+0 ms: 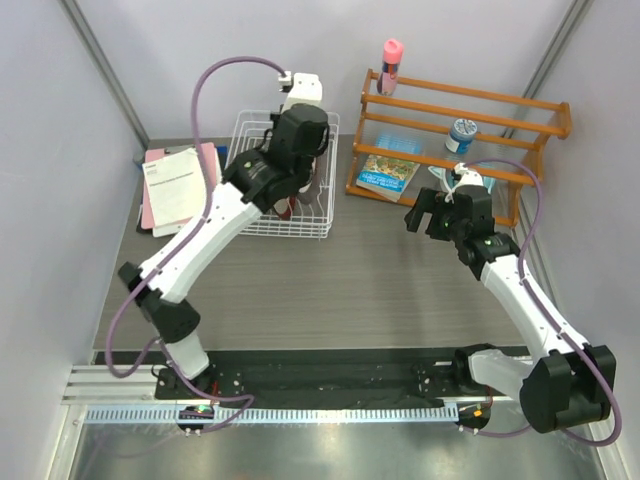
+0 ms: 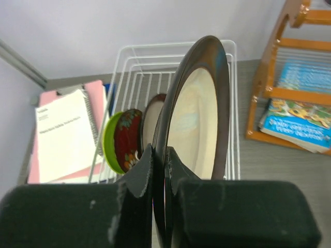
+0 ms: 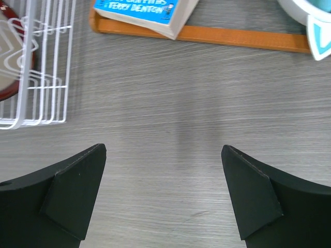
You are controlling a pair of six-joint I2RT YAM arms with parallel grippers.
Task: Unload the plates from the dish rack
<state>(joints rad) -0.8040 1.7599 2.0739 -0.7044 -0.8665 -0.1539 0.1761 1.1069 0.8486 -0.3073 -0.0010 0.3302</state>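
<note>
My left gripper (image 2: 159,150) is shut on the rim of the large dark-brown-rimmed cream plate (image 2: 199,119), which stands upright in the white wire dish rack (image 2: 129,51). Behind it stand the dark-red-rimmed cream plate (image 2: 151,116), the red floral plate (image 2: 126,139) and the lime green plate (image 2: 109,142). In the top view the left gripper (image 1: 300,180) is over the dish rack (image 1: 250,225). My right gripper (image 1: 432,210) is open and empty above bare table (image 3: 164,155), to the right of the dish rack (image 3: 46,62).
An orange-brown wooden shelf rack (image 1: 460,110) stands at the back right, holding a book (image 1: 385,172), a pink bottle (image 1: 391,62) and a blue can (image 1: 461,133). A notebook (image 1: 175,185) lies left of the dish rack. A white-teal bowl (image 3: 305,10) is near the right gripper.
</note>
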